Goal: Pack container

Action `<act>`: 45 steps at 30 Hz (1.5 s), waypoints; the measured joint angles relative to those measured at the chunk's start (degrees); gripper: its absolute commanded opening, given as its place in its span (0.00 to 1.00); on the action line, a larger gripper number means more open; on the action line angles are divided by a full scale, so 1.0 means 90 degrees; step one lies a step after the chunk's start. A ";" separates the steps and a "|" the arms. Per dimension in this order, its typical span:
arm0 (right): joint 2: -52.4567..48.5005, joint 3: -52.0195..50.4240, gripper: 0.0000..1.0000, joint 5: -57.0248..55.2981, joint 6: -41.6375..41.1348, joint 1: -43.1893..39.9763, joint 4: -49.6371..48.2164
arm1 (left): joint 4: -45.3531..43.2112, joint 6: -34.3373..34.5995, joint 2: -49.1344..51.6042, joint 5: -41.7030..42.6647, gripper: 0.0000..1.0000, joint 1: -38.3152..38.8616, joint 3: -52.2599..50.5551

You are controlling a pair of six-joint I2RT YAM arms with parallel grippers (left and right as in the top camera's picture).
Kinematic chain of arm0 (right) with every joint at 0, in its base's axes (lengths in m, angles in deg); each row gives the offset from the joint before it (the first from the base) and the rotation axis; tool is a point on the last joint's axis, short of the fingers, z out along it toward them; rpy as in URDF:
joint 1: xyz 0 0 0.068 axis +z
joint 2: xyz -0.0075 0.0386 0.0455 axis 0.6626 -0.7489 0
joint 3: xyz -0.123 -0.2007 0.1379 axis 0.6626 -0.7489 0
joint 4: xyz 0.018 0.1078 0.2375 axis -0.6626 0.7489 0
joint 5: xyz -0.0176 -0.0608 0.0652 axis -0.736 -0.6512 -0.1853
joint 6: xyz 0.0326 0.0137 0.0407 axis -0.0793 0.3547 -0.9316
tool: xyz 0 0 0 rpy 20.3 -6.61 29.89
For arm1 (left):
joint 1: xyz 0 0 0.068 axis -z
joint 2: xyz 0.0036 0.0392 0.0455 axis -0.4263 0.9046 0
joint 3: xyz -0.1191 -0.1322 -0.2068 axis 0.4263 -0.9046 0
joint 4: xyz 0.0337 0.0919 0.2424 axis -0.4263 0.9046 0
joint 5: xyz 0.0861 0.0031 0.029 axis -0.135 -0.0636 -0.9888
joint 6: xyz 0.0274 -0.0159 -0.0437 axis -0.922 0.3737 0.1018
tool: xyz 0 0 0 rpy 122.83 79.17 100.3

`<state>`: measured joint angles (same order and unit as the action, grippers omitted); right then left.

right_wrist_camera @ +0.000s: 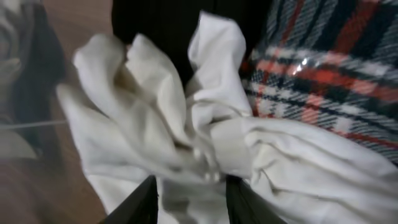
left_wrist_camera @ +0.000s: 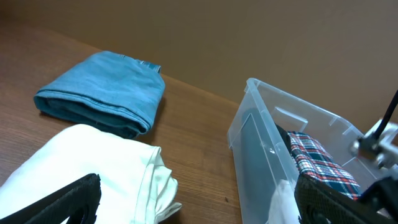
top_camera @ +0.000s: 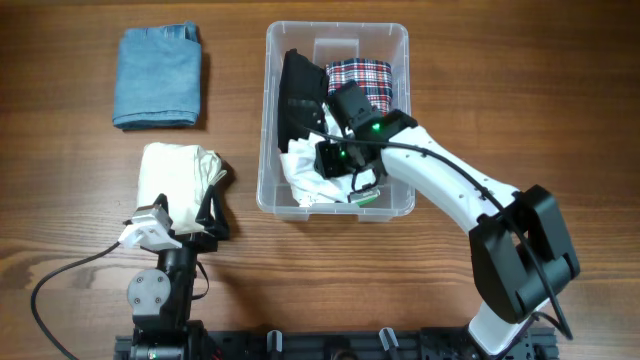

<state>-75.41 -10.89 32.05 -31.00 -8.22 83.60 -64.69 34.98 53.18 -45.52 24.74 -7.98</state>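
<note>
The clear container [top_camera: 268, 120] stands at mid-table and holds a black garment [top_camera: 298, 95], a plaid cloth [top_camera: 362, 78] and a crumpled white cloth [top_camera: 305, 178]. My right gripper [top_camera: 338, 165] reaches down inside it. In the right wrist view its jaws [right_wrist_camera: 193, 193] are part open around a bunched fold of that white cloth [right_wrist_camera: 155, 106], beside the plaid cloth [right_wrist_camera: 323, 68]. My left gripper [top_camera: 185, 205] hangs open over a folded white garment [top_camera: 175, 175] left of the container. Its fingers [left_wrist_camera: 68, 202] stand wide apart above that garment [left_wrist_camera: 93, 168], with nothing between them.
A folded blue cloth [top_camera: 157, 77] lies at the back left, also seen past the white garment [left_wrist_camera: 102, 90]. The container's near wall [left_wrist_camera: 255, 130] rises just right of the left gripper. The right arm's base [top_camera: 520, 270] stands at the front right.
</note>
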 measured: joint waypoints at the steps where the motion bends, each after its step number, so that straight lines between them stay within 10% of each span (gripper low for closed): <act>1: 0.0000 0.0209 0.44 -0.0002 -0.0022 0.0000 0.0175 | 0.0000 0.0000 0.0000 0.0000 1.00 0.0000 0.0000; 9: 0.0461 0.1418 0.50 0.0002 -0.0073 0.0000 0.1367 | 0.0000 0.0000 0.0000 0.0000 1.00 0.0000 0.0000; 37: 0.0153 -0.0738 0.36 0.0481 -0.0289 0.0257 0.0185 | 0.0000 0.0000 0.0000 0.0000 1.00 0.0000 0.0000; 45: 0.0165 0.0461 0.48 0.0714 -0.0289 0.0255 0.0636 | 0.0000 0.0000 0.0000 0.0000 1.00 0.0000 0.0000</act>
<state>-73.93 -6.74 38.47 -33.60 -5.93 89.33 -64.69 34.98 53.18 -45.52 24.74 -7.98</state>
